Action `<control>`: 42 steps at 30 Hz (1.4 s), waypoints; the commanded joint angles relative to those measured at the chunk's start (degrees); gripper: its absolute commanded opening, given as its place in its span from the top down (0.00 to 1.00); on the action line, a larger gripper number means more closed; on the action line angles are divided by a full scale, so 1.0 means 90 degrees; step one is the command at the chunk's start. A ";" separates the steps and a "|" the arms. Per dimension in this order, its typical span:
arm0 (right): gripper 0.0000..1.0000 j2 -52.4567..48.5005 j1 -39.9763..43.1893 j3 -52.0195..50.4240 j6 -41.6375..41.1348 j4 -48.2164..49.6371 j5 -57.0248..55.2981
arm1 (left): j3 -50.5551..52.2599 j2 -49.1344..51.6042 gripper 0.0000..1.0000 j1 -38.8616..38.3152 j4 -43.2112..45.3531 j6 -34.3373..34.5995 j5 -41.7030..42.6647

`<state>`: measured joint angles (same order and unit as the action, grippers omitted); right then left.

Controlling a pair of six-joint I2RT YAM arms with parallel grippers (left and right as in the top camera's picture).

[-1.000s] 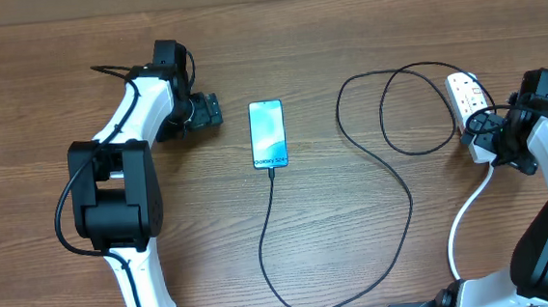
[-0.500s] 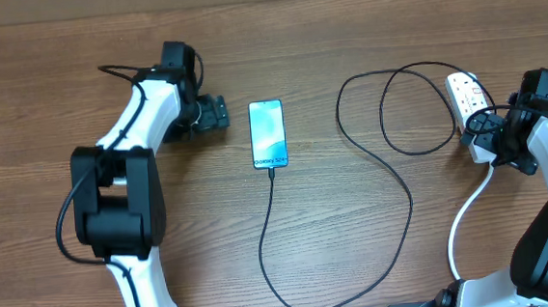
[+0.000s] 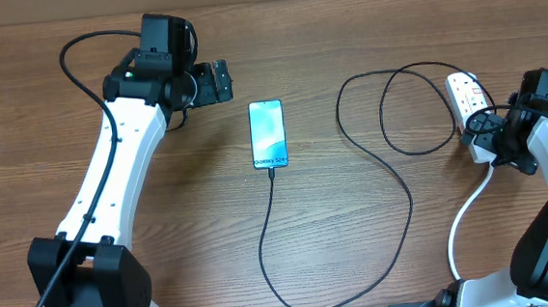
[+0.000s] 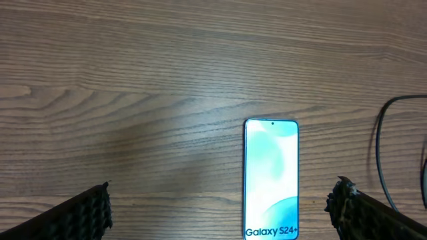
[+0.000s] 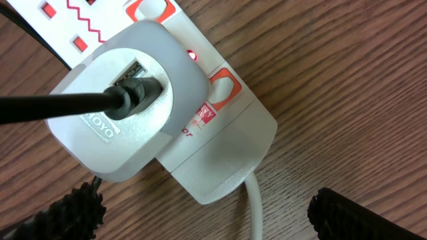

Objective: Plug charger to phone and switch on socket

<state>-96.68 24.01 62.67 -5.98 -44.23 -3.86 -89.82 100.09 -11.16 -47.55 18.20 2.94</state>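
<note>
A: Where's the phone (image 3: 267, 135)?
B: Flat on the wooden table (image 3: 359, 264), centre of the overhead frame, a bit left. Screen lit, light blue. "Galaxy S24+" reads at its lower edge in the left wrist view.
A: And the cable (image 3: 262, 256)?
B: Thin, black. One end meets the phone's bottom edge and looks plugged in. From there it runs to the bottom of the frame, swings up to the right, makes one loop at upper right and reaches the power strip (image 3: 463, 90).
A: The far end?
B: Right wrist view: its plug sits in the USB port of a white adapter (image 5: 127, 143), and the adapter sits in the strip. Red switch marks show on the strip — on or off, cannot tell. A thick white cord (image 5: 254, 207) leaves the strip's end toward the bottom of the frame.
A: The left gripper (image 3: 219, 82)?
B: Hangs to the upper left of the phone, near it but apart. Its fingers (image 4: 83, 212) are spread wide and empty.
A: The right gripper (image 3: 479, 137)?
B: Far right edge, over the strip's lower end. Spread wide too — the strip's end shows in the gap, not gripped.
</note>
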 commanded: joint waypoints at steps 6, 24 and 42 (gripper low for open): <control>0.00 0.0124 0.0007 0.0119 0.0010 0.0024 -0.0061 | -0.0044 -0.0197 0.00 0.0027 -0.0032 -0.0024 -0.0493; 0.00 0.0124 0.0007 0.0119 0.0010 0.0024 -0.0061 | -0.0027 -0.0731 0.00 0.0027 -0.1724 -0.0459 -0.0702; 0.00 0.0124 0.0005 0.0119 0.0010 0.0024 -0.0063 | 0.2460 -0.1469 0.00 0.0027 0.1173 -0.1243 0.0529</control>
<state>-96.68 24.01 62.67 -6.00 -44.18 -3.86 -71.83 89.56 -11.16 -40.53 9.37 4.19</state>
